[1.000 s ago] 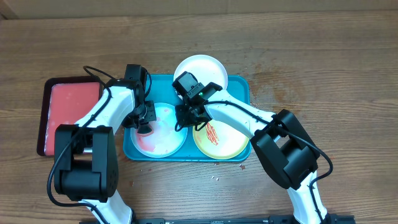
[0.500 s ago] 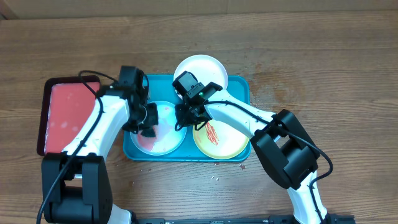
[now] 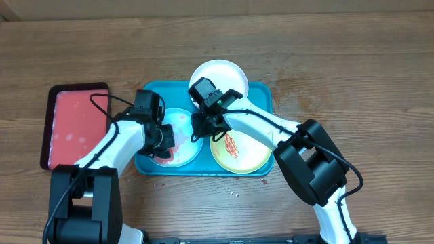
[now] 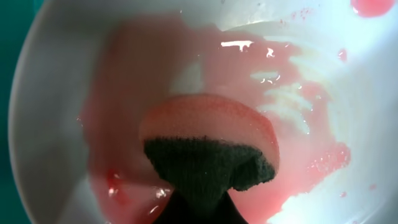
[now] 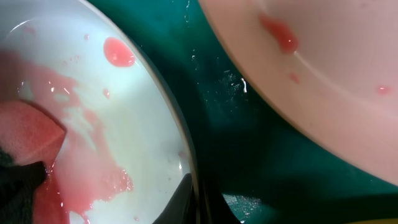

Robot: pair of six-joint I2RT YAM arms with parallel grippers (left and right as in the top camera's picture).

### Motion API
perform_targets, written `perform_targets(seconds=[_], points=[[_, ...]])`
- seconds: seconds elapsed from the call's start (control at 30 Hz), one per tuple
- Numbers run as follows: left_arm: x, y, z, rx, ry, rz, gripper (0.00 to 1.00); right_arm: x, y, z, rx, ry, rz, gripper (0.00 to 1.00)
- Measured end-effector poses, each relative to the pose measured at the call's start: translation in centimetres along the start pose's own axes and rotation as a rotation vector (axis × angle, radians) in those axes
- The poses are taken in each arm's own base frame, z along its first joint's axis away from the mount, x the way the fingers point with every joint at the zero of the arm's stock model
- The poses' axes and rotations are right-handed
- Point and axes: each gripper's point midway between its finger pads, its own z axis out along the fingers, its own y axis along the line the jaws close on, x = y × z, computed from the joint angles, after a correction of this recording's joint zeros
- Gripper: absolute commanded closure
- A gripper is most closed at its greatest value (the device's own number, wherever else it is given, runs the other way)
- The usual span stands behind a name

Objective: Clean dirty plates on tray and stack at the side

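The teal tray (image 3: 261, 95) sits mid-table, long side running 9 to 3 o'clock, w/ two of the plates inside it and a third on its far rim.

Light blue plate (image 3: 183, 122) lies in the tray's 9 o'clock half. It is wet w/ pink-red smear across most of its floor, thickest toward 6 o'clock. The left gripper (image 3: 163, 139) is down over the plate's 8 o'clock part, pinching the sponge (image 4: 208, 146). Only the claw's fingertips show in the wrist frame, and the sponge's dark scourer side narrows into them at the bottom edge. The sponge's pink foam face is bowed and pressed onto the plate floor, in the pink puddle.

The right gripper (image 3: 202, 130) is at the same plate's 3 o'clock rim, between the two plates in the tray. In the wrist cam only the finger ends show at the bottom edge, one each side of the rim and close together, so the claw reads as pressed on the light blue plate's rim.

Yellow-green plate (image 3: 247, 159) lies in the tray's 3 o'clock half, just beside the blue one but not touching it, w/ teal floor showing between them. Red streaks mark its 10 o'clock part, near the right arm.

White plate (image 3: 217, 74) sits at the tray's 12 o'clock, overlapping the far rim, partly on the wooden table (image 3: 352, 68) and looking clean from above.

A red tray (image 3: 71, 122) w/ a dark rim lies at 9 o'clock of the teal one, close by but apart.
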Motion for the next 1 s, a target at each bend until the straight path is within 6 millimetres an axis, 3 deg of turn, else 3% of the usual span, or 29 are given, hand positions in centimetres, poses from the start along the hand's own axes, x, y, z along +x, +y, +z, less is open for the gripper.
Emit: perform_targets(seconds=[0.4, 0.7, 1.0], points=[[-2.8, 4.6, -0.6, -0.289, -0.172, -0.052, 0.96, 0.0, 0.1, 0.0, -0.005, 0.000, 0.002, 0.96], [-7.9, 3.8, -1.7, -0.258, -0.397, -0.092, 0.96, 0.0, 0.2, 0.0, -0.006, -0.001, 0.006, 0.96], [-9.6, 0.7, -2.2, -0.083, -0.418, -0.091, 0.96, 0.1, 0.0, 0.0, -0.002, 0.003, 0.007, 0.96]])
